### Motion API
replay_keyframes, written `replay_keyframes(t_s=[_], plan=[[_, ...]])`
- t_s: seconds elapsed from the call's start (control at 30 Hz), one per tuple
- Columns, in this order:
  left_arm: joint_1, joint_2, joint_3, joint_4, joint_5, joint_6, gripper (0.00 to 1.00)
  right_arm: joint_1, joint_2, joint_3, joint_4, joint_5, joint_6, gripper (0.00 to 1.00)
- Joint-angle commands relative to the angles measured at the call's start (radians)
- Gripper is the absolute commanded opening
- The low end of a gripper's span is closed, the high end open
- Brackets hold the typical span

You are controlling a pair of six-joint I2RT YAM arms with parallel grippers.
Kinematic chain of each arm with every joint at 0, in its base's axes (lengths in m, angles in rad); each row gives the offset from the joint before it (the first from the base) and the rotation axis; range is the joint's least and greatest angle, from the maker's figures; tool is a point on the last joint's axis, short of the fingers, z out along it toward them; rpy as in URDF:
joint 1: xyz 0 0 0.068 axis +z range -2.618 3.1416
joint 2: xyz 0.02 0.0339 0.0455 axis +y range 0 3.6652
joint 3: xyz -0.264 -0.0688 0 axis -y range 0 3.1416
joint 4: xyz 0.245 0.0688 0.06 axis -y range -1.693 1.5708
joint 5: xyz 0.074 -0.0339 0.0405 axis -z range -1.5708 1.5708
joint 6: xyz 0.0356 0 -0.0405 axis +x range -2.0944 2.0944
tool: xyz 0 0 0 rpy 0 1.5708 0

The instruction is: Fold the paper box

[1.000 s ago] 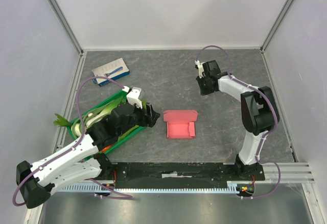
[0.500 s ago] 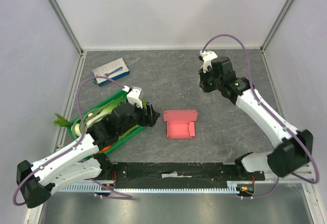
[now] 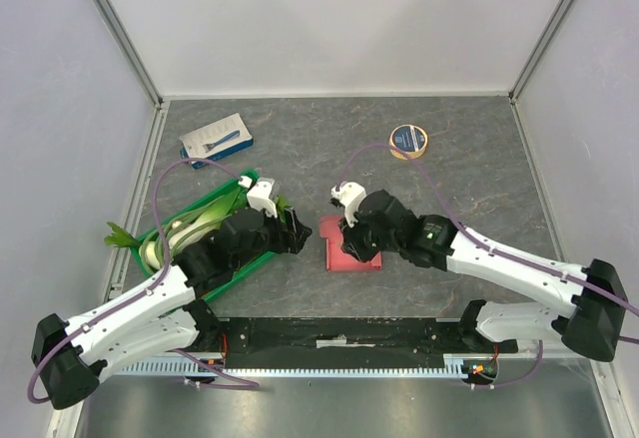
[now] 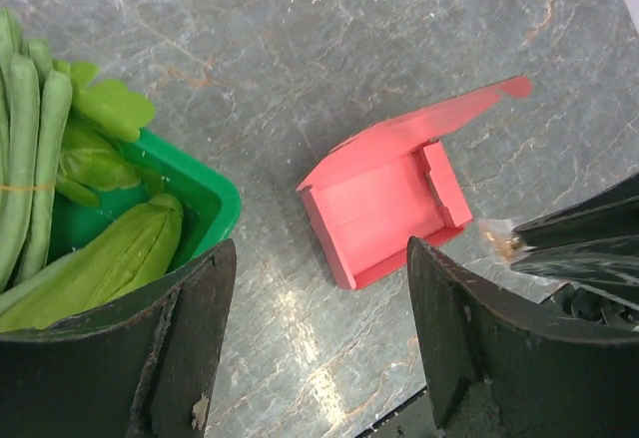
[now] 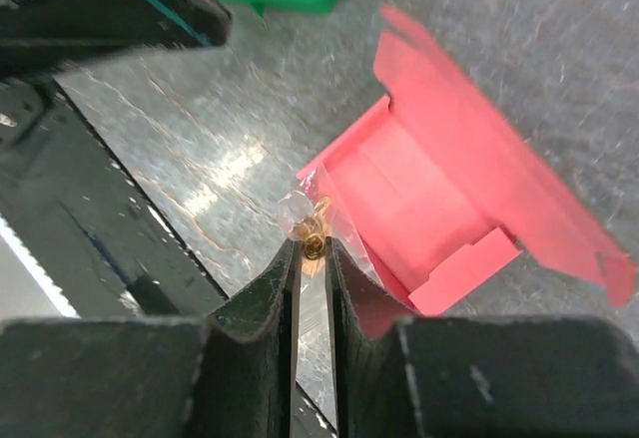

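box: pink-salmon thin-card paper box (image 4: 384, 199), part-folded, open face up on counter just right of green plastic crate (image 4: 200, 194) | right claw (image 5: 313, 248): directly above box, pinching small piece of clear tape | left claw (image 3: 297, 231): gapes wide, empty, crate-side | nearer: right

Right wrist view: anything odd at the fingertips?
Yes. The right gripper pinches a crumpled strip of clear tape, over a corner of the open paper box.
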Motion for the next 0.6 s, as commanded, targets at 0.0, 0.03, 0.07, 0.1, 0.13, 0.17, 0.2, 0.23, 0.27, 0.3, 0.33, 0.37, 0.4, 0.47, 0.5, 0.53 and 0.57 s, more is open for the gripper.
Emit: replay_keyframes(t_s=[0.0,0.03,0.07,0.1,0.13,0.17,0.2,0.23,0.27,0.3,0.33,0.37,0.4,0.47,0.5,0.53,0.57], plan=[[0.006,-0.043,-0.051,0.063,0.038,-0.077,0.75,0.074,0.034,-0.083,0.137,0.168,0.036,0.20],[0.006,-0.046,-0.055,0.065,0.041,-0.094,0.75,0.083,0.050,-0.100,0.174,0.209,0.036,0.20],[0.007,-0.052,-0.063,0.070,0.044,-0.102,0.75,0.104,0.056,-0.117,0.200,0.236,0.028,0.20],[0.006,-0.064,-0.080,0.076,0.052,-0.116,0.75,0.106,0.060,-0.155,0.224,0.257,0.028,0.20],[0.006,-0.072,-0.090,0.086,0.055,-0.125,0.75,0.112,0.071,-0.169,0.270,0.268,0.025,0.20],[0.007,-0.081,-0.103,0.094,0.058,-0.133,0.75,0.117,0.076,-0.201,0.298,0.283,0.020,0.22],[0.006,-0.092,-0.126,0.111,0.058,-0.148,0.75,0.117,0.079,-0.215,0.327,0.292,0.026,0.26],[0.006,-0.110,-0.133,0.116,0.059,-0.153,0.75,0.115,0.088,-0.222,0.362,0.300,0.032,0.34],[0.006,-0.113,-0.143,0.117,0.061,-0.154,0.75,0.117,0.097,-0.221,0.369,0.305,0.037,0.47],[0.006,-0.114,-0.143,0.116,0.067,-0.154,0.75,0.117,0.105,-0.212,0.361,0.319,0.058,0.52],[0.006,-0.106,-0.141,0.113,0.072,-0.151,0.75,0.117,0.111,-0.203,0.320,0.329,0.077,0.54],[0.006,-0.097,-0.135,0.114,0.090,-0.146,0.75,0.117,0.102,-0.192,0.300,0.334,0.088,0.58],[0.006,-0.088,-0.134,0.114,0.096,-0.139,0.75,0.117,0.062,-0.192,0.260,0.352,0.123,0.59],[0.006,-0.055,-0.137,0.128,0.117,-0.131,0.74,0.115,0.001,-0.212,0.220,0.391,0.158,0.63],[0.006,-0.043,-0.140,0.151,0.127,-0.124,0.73,0.114,-0.072,-0.216,0.158,0.439,0.204,0.65],[0.006,-0.017,-0.143,0.160,0.136,-0.119,0.72,0.111,-0.109,-0.224,0.124,0.472,0.232,0.66],[0.007,0.000,-0.141,0.165,0.151,-0.114,0.69,0.082,-0.149,-0.250,0.095,0.483,0.259,0.68]])
